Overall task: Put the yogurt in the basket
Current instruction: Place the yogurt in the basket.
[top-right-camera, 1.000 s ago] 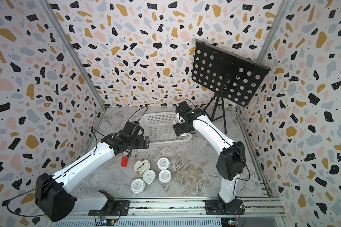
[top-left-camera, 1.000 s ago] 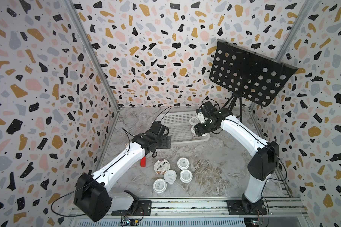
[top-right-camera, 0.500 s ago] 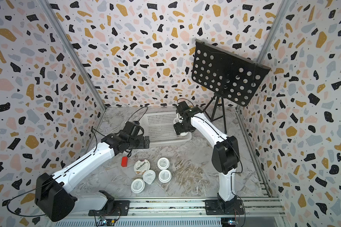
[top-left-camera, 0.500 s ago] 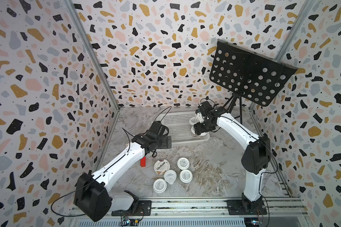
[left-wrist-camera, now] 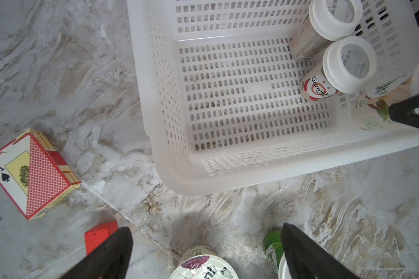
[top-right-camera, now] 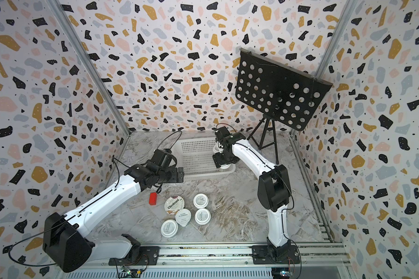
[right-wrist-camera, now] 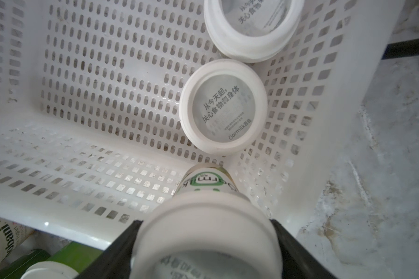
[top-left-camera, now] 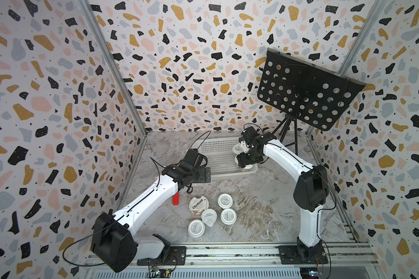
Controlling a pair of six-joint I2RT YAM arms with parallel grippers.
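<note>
The white basket (top-left-camera: 228, 174) (top-right-camera: 198, 175) sits at the back middle of the table. My right gripper (top-left-camera: 246, 161) (right-wrist-camera: 205, 223) is low in its near right corner, shut on a white-lidded yogurt cup (right-wrist-camera: 203, 241) with green print. Two more yogurt cups (right-wrist-camera: 224, 106) (right-wrist-camera: 252, 24) stand behind it along the right wall. Several yogurt cups cluster on the table in front, among them the Chobani one (top-left-camera: 198, 204) and a tabbed-lid one (top-left-camera: 209, 216). My left gripper (top-left-camera: 207, 174) (left-wrist-camera: 206, 230) hovers open and empty by the basket's near left corner (left-wrist-camera: 228, 178).
A small red block (top-left-camera: 176, 198) (left-wrist-camera: 99, 235) lies left of the cup cluster. A red playing-card box (left-wrist-camera: 32, 172) rests on the table beside it. A black perforated music stand (top-left-camera: 305, 94) on a tripod rises at the back right. Patterned walls close three sides.
My right arm's elbow has swung more upright while its gripper stayed at the basket's near right corner with the cup. The left arm has not moved.
</note>
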